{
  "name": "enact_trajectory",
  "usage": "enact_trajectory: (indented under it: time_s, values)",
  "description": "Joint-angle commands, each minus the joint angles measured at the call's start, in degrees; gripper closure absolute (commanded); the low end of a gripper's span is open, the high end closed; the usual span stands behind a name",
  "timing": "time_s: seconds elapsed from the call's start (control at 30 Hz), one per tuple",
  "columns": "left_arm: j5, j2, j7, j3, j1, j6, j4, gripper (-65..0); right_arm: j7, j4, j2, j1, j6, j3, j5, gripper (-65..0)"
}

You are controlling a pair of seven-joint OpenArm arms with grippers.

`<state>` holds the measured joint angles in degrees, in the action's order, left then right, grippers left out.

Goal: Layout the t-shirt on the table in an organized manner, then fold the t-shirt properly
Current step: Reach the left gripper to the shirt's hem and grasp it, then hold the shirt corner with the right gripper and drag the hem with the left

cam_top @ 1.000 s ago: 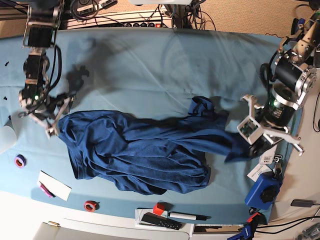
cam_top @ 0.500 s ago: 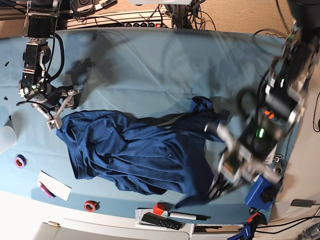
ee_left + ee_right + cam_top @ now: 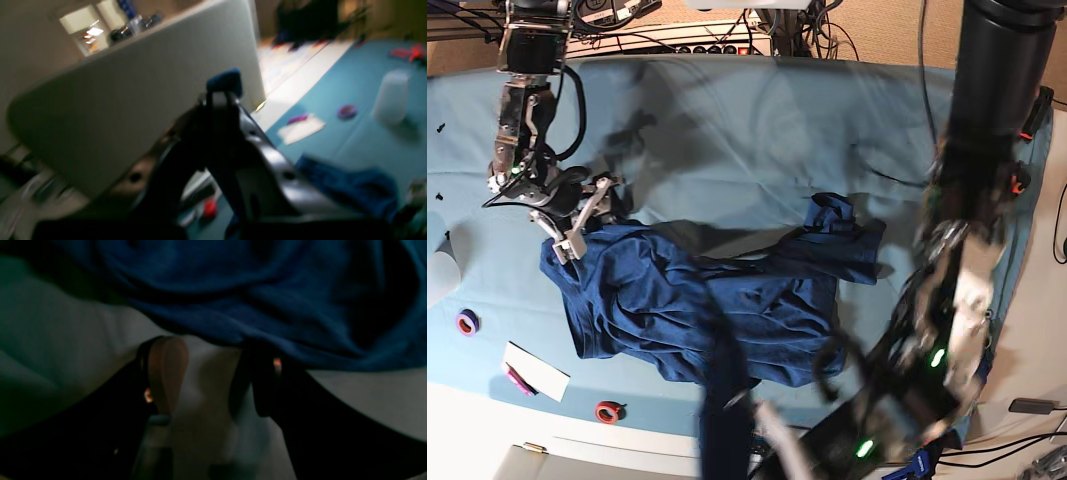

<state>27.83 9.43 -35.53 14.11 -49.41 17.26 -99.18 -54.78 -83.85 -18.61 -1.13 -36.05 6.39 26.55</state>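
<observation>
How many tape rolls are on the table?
2: a purple roll at the table's left edge, a red roll near the front edge. Others may be hidden by the arm.

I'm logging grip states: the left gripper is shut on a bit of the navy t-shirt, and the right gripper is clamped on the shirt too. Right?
Not quite. The left gripper is shut on the t-shirt, but the right wrist view shows the right gripper open, its fingers apart just short of the fabric.

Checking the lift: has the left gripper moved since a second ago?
Yes. The left gripper, shut on the t-shirt, swung up and toward the table edge farthest from the robot.
</observation>
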Motion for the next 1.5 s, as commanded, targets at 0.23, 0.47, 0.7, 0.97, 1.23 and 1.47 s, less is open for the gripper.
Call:
enact_trajectory:
  time_s: [0.23, 0.47, 0.7, 0.97, 1.23, 1.47]
  values:
    - [-2.4, -11.0, 3.7, -0.4, -12.6, -0.6, 25.0, 0.0, -4.1, 0.3, 3.4, 1.8, -3.9, -0.3, 1.3, -32.2]
    - [-5.0, -13.2, 3.4, -0.4, -16.3, 2.3, 40.1, 0.0, -4.8, 0.3, 3.6, 3.4, -3.7, -0.3, -5.9, -32.2]
    - [-4.9, -9.4, 1.0, -0.4, -16.1, 2.3, 40.9, 0.0, -1.9, 0.3, -0.2, 4.3, 3.4, 2.3, -11.3, -32.3]
    - [-4.7, -5.8, 0.5, -0.4, -16.1, 2.4, 40.9, 0.0, -0.7, 0.3, 2.7, 4.3, 8.5, 18.9, 9.6, -32.3]
    - [-3.0, -5.5, 0.5, -0.4, -14.4, 2.7, 40.9, 0.0, 1.9, 0.6, 8.0, 2.7, 8.5, 33.6, 18.3, -32.2]
    - [-1.6, -5.4, 0.4, -0.4, -11.3, 5.8, 40.9, 0.0, 1.9, 11.9, 8.0, -6.4, 8.7, 33.3, 18.8, -32.2]
